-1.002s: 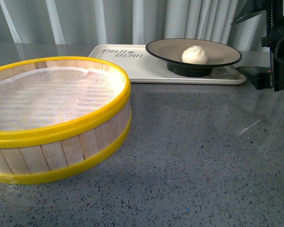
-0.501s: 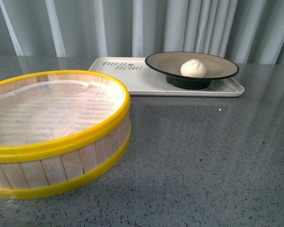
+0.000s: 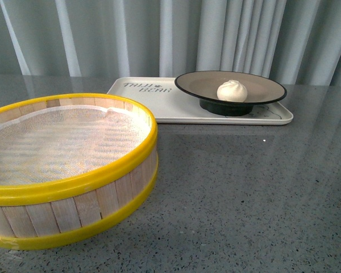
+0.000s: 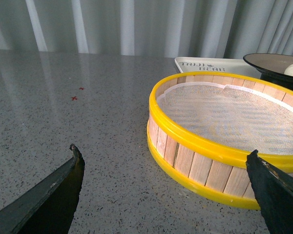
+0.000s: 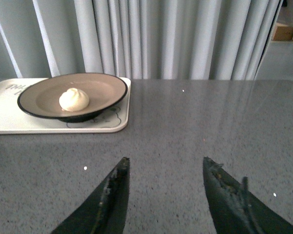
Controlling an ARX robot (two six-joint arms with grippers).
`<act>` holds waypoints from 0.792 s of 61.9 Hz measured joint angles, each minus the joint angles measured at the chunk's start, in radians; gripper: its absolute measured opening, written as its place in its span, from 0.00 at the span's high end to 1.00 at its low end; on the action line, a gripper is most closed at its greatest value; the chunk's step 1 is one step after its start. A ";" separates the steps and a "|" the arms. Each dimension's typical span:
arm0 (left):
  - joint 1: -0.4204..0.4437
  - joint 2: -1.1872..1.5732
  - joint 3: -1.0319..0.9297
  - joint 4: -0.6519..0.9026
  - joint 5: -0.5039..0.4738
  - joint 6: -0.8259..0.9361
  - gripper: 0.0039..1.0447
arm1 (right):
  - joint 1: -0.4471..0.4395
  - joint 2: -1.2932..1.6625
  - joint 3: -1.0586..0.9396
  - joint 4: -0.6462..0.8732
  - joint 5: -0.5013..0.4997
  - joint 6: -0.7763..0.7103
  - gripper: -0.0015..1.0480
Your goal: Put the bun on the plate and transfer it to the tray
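A grey speckled counter [image 3: 244,193] stands before pale pleated curtains [image 3: 159,34]. At the far side lies the cream-white rectangular tray [image 3: 159,108], with grey "TAIJI BEAR" lettering near its left end. The plate [image 3: 256,85], beige inside with a black rim and black foot, stands on the right half of the tray. The bun [image 3: 232,90], small, white and pleated on top, sits on the plate, near its middle.

Nearer, on the left, a round wooden steamer basket [image 3: 74,187] with yellow bands rests on the counter, lined with white cloth and holding nothing else. It stands apart from the tray.

No arm shows in the front view. In the left wrist view the left claw [image 4: 168,187] is spread wide, its left dark tip over bare counter and its right one at the basket's near side, gripping nothing. In the right wrist view the right claw [image 5: 166,190] is parted above bare counter, holding nothing, with the tray, plate and bun [image 5: 73,99] well beyond it.
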 joint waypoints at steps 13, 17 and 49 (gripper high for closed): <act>0.000 0.000 0.000 0.000 0.000 0.000 0.06 | 0.095 -0.100 -0.089 0.000 0.097 0.000 0.93; 0.000 0.000 0.000 0.000 0.001 0.000 0.06 | 0.103 -0.122 -0.109 -0.002 0.096 -0.002 0.98; 0.000 0.000 0.000 0.000 0.001 0.000 0.06 | 0.103 -0.308 -0.207 -0.090 0.103 -0.002 0.98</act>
